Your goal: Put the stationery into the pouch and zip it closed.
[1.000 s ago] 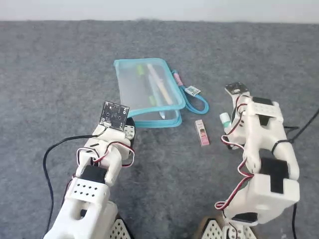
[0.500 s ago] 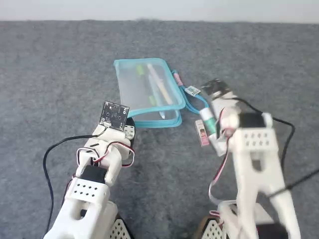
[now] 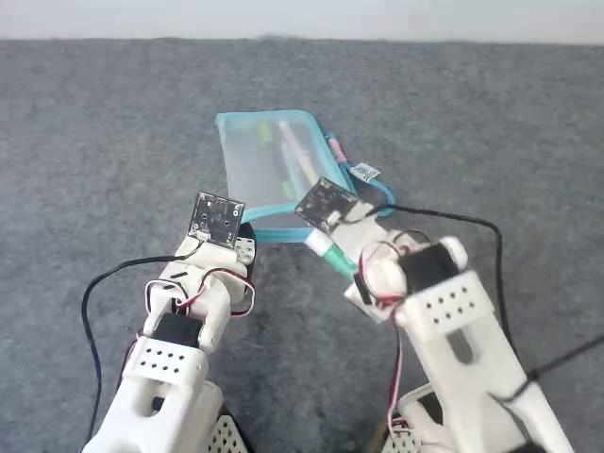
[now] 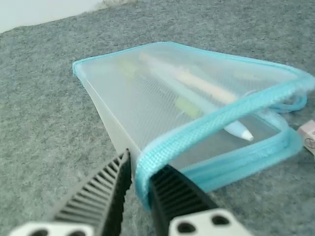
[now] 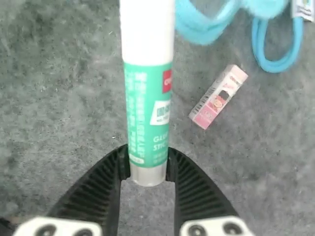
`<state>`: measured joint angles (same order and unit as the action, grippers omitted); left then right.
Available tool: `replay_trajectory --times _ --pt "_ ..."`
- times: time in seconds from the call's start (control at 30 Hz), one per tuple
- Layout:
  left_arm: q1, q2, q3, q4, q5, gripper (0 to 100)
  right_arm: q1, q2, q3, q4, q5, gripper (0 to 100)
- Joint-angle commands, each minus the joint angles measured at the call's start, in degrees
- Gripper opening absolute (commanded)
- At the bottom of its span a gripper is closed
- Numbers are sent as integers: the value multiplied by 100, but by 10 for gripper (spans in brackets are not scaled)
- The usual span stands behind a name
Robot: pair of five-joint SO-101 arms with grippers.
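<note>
Pouch (image 4: 162, 98), teal-edged, lies on grey carpet (image 3: 94, 132) before a pale wall (image 3: 283, 17), its open rim pinched by the left gripper (image 4: 140, 164). Beside its mouth the right gripper (image 5: 147, 160) clamps a glue stick (image 5: 147, 88); a pink eraser (image 5: 218, 97) lies near.

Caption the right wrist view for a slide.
Right tool grips a green-and-white glue stick above grey carpet, a pink packet lying nearby.

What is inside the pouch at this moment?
Through the clear pouch wall, a cream pen and a green-marked pen lie inside. Anything beneath them is hidden.
</note>
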<state>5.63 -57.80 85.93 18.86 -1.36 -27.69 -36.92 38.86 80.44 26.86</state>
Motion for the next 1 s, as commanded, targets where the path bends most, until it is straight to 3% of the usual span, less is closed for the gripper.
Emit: replay_trajectory --times 0.0,0.27,0.67,0.83,0.97 --pt "35 -9 -48 -88 0 12 -48 681 -818 48 -105 6" --pt "62 -9 -48 -88 0 12 -75 2791 -2488 180 -149 6" --pt "79 -9 -48 -88 0 12 -92 5349 -5890 1332 -1134 7" --pt "79 -9 -48 -88 0 12 -470 6114 -7218 2141 -1301 9" --pt "79 -9 -48 -88 0 12 -910 6431 -7666 2202 -1310 10"
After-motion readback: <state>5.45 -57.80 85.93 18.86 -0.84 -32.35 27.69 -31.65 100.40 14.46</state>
